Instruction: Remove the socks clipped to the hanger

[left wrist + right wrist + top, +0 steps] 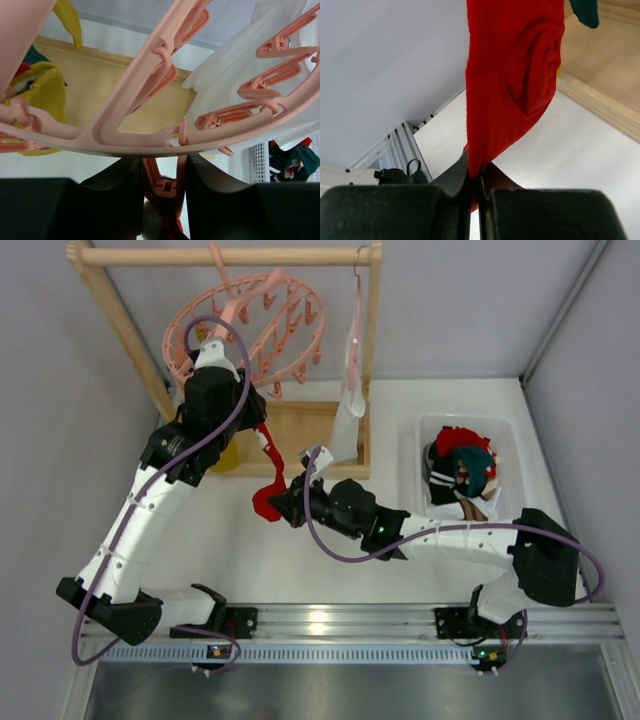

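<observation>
The white table [240,560] sat boxed in by grey walls on the left, right and far sides, with a metal rail [330,620] along its near edge. A wooden rack [230,256] filled the far left, and a bin [505,430] of socks [460,442] hugged the right wall. Bare tabletop lay between the arms. The hanger [283,282] hung tilted from the rack. The left gripper [162,170] was closed narrowly on a peg [164,187] under the hanger's rim. The right gripper [475,175], lower but well above the table, pinched the red sock [510,75] tight; the sock stretched up toward the left gripper.
</observation>
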You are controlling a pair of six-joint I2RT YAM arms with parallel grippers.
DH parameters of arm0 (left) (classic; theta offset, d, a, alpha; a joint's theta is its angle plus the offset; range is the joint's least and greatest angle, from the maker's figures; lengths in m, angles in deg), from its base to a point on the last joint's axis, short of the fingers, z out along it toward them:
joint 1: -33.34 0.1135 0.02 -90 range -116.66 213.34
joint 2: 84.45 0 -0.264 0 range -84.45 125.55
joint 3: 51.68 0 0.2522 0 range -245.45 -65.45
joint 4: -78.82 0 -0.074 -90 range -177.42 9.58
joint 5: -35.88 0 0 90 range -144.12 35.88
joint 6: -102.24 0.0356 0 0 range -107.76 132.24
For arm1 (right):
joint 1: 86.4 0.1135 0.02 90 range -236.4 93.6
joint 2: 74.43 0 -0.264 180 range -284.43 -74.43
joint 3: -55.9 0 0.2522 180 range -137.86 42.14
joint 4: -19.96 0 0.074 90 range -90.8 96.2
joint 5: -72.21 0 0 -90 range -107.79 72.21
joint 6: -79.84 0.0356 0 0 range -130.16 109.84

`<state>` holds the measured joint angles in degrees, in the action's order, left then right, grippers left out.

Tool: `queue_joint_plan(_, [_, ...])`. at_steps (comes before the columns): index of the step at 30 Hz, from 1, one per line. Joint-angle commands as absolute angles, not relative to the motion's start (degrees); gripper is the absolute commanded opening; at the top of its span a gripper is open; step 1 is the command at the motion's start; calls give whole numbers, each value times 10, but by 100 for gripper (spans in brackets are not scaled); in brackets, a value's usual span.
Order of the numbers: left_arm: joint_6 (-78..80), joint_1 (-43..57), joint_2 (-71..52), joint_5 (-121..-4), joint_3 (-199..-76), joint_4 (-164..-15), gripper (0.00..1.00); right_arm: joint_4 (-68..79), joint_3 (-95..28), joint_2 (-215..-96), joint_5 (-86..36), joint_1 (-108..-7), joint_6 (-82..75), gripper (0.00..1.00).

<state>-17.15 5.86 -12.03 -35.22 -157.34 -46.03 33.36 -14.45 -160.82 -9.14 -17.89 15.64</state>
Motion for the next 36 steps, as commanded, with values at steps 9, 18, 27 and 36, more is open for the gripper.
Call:
queue_joint_plan(9, [-166, 57, -114, -344, -1574, -502, 22, 353, -99, -1562, -57, -168, 140, 0])
queue_joint_plan(18, [-169, 57, -114, -353, -1577, -502, 28, 263, -29, -1441, 28, -168, 96, 0])
queue_joint_plan(27, [-160, 57, -133, -358, -1573, -500, 82, -66, -75, -1307, 252, -208, 57, 0])
queue_joint_plan(36, [-149, 57, -222, -360, -1518, -497, 98, -235, -117, -1221, 205, -459, 76, 0])
